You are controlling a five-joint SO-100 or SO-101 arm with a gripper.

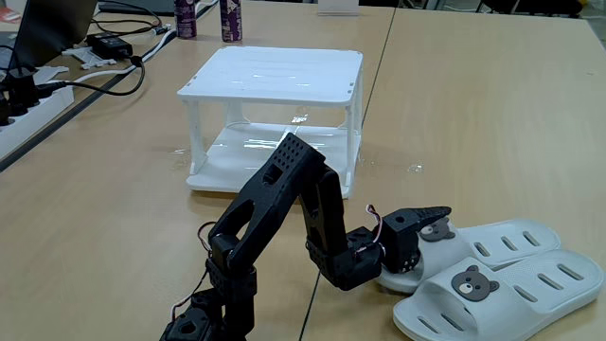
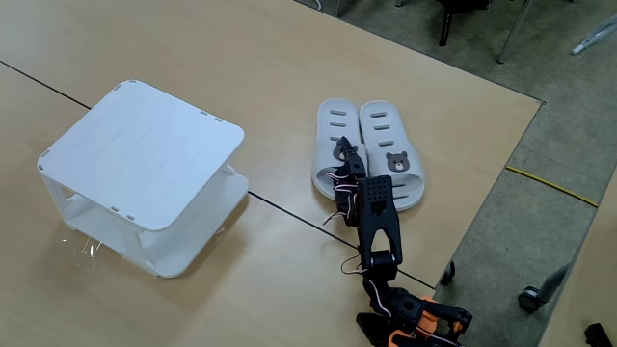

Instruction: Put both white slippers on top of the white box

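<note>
Black gripper [image 1: 431,227] fingers straddle the far white slipper strap, apparently unclenched; close squarely before lifting toward white box [image 1: 275,74].

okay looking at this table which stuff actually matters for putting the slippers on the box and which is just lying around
For the job:
white slippers, side by side on the table
white box, top bare
gripper, at the farther slipper's bear badge

Just lying about:
two dark bottles
black cables and adapter
power strip
</note>
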